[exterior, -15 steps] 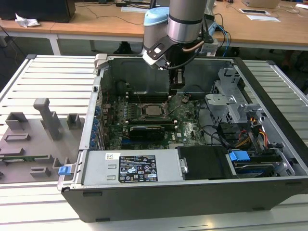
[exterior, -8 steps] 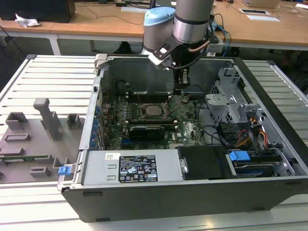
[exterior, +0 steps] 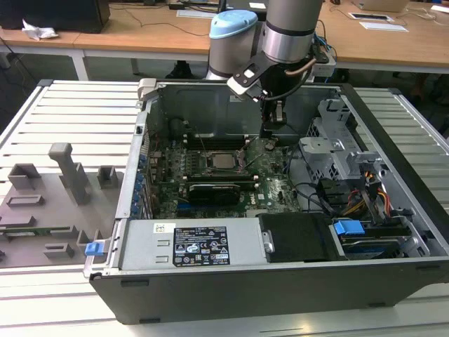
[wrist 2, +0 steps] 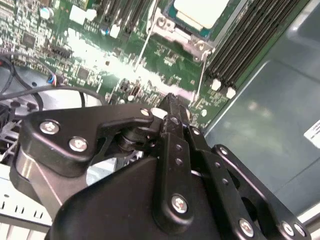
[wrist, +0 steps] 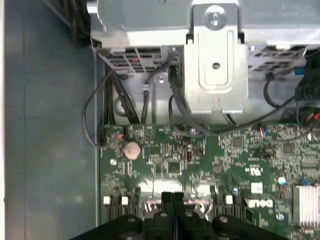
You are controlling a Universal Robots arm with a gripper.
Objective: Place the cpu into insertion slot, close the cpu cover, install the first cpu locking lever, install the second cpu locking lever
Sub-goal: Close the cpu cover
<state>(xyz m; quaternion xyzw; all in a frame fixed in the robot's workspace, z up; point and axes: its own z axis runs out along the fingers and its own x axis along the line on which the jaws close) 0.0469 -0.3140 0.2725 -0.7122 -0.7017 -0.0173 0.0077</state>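
The cpu [exterior: 223,160] lies flat in the insertion slot [exterior: 241,167] on the green motherboard [exterior: 277,188], silver top up. In the second wrist view the cpu [wrist 2: 200,10] sits inside the silver cpu cover [wrist 2: 175,31], and two thin wire locking levers [wrist 2: 145,45] stick out from the socket's end towards the gripper. My gripper [exterior: 270,128] hangs low over the board on the exterior view's right of the socket. Its fingers are shut together with nothing between them in both wrist views [wrist 2: 170,99] [wrist: 172,196]. The tips stand close to one lever's free end [wrist 2: 200,82]; I cannot tell whether they touch.
A metal drive cage [exterior: 330,151] with cables stands just beyond the gripper on the exterior view's right. A long black card [exterior: 214,191] and the power supply [exterior: 200,246] lie nearer the front. Memory slots [wrist 2: 250,45] flank the socket. A grey fixture tray [exterior: 42,203] sits outside the case.
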